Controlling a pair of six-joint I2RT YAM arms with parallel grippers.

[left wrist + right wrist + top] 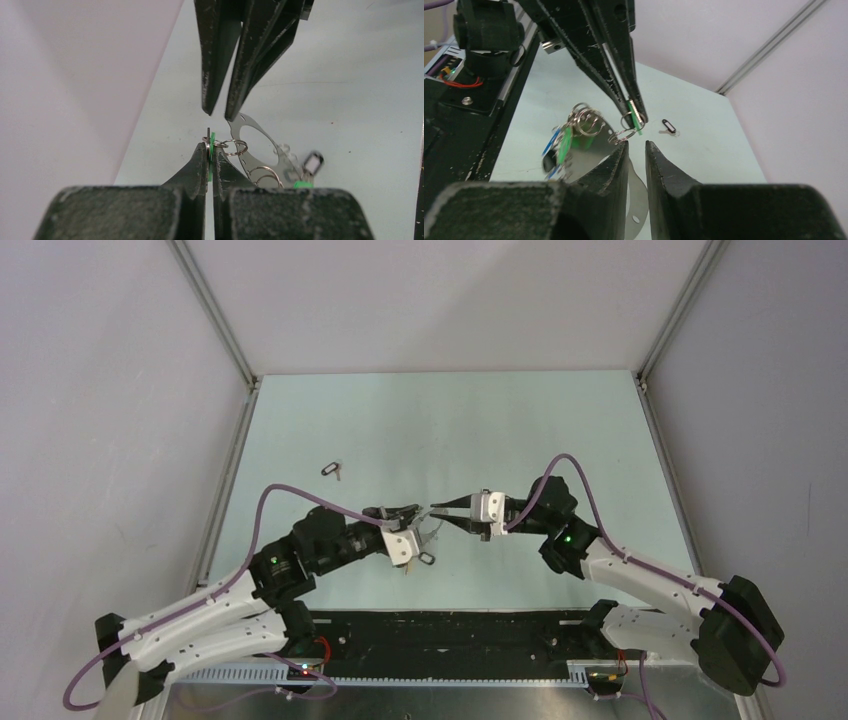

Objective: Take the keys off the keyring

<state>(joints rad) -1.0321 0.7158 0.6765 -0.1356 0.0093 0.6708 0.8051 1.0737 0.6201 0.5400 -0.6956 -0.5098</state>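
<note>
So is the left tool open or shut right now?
Shut: the left tool pinches the green tag tight, with no gap showing.

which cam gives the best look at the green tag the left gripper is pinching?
Right wrist: the green tag shows along its length at the tips of the left gripper. Left wrist sees only its thin edge, clamped between the fingers. Top external: too small to make out.

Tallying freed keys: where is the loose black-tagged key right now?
In the top view, the black-tagged key lies alone on the table, left of centre, farther from the bases than the left pincer.
</note>
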